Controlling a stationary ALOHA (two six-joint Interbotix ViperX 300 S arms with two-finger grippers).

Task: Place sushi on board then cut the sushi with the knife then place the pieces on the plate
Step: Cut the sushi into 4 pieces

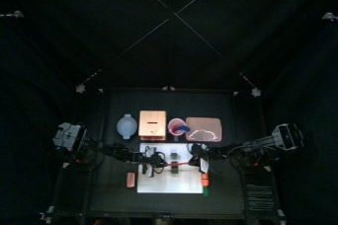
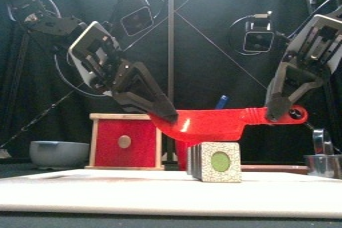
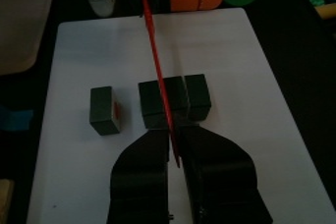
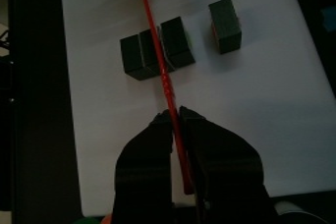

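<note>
As both claws pinch one red knife [image 2: 214, 124] between them, the cutting step is the one in hand: the left claw [image 3: 171, 138] has its jaws pressed together on one end of the knife and the right claw [image 4: 176, 120] has its jaws pressed together on the other, so the blade hangs level from claw to claw. Directly beneath that span, about midway between the two claws, the dark green sushi roll [image 3: 174, 100] lies on the white board [image 3: 256, 71], and from each wrist the blade runs out past the jaw tips and across the roll, close to a seam between two blocks. One cut piece [image 3: 101, 109] lies on the board just beside the roll but apart from it, off to one side of the blade line, so I judge one cut done and more left. From the front the blade's lower edge looks to be at the roll's top; whether it touches I cannot tell. The pink plate [image 1: 205, 127] lies beyond both claws, past the board's far edge. The next move, as I judge it, calls for both claws to sink together at the same rate, keeping the blade level and on the seam, so the blocks part cleanly and the roll does not skid or tip. After that, one claw must give up the knife to carry pieces to the plate
</note>
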